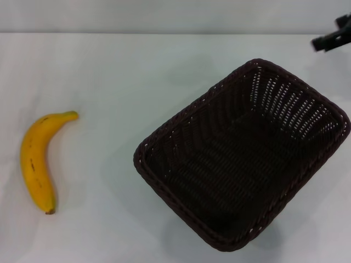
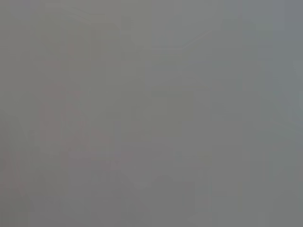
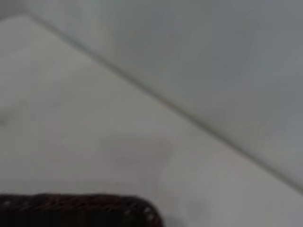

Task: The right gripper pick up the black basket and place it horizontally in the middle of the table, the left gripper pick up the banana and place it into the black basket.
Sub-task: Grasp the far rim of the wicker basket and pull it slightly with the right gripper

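Banana (image 1: 36,161) lies near the counter's (image 1: 109,66) left edge, basket (image 1: 241,159) sits askew toward the right — right pincer (image 1: 333,37) at the far right corner, open; no writing visible.

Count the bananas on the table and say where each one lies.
1. The banana lies on the table at the robot's left, apart from the black basket, which sits angled to its right. The basket holds none.

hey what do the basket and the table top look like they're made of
The black basket looks like woven wicker or rattan-style strands, possibly plastic: braided rim, open-weave sloping sides, dark brown-black with slight sheen. The table looks like a smooth white laminate or painted board, faintly glossy; the exact material is unclear.
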You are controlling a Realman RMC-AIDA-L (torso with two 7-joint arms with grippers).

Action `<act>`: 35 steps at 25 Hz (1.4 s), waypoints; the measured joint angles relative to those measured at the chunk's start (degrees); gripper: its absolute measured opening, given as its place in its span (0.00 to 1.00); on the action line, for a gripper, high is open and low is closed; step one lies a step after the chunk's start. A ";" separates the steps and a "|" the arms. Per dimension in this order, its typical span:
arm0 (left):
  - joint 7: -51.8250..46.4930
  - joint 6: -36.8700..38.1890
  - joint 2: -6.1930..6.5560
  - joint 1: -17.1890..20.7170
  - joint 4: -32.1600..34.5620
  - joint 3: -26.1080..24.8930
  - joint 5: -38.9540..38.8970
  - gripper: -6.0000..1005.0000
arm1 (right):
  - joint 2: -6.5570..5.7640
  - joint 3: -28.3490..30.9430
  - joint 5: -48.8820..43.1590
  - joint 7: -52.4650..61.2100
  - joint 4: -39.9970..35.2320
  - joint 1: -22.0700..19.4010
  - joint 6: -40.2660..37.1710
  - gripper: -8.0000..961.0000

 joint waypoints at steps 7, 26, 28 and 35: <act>-0.15 -1.73 -0.01 -0.15 0.13 0.01 0.03 0.88 | -0.70 -0.24 -5.12 9.17 6.24 7.92 8.23 0.85; -0.02 -3.70 -0.01 0.92 0.59 0.09 0.12 0.88 | 3.69 -1.73 -22.36 15.92 18.93 18.27 4.65 0.84; -0.03 -3.69 -0.01 0.87 0.63 0.10 0.12 0.88 | 3.97 -1.90 -23.85 16.06 21.19 19.40 3.78 0.84; -0.11 -3.11 0.22 0.50 0.65 0.09 0.85 0.88 | 4.26 -3.66 -26.50 16.39 29.99 23.34 0.47 0.83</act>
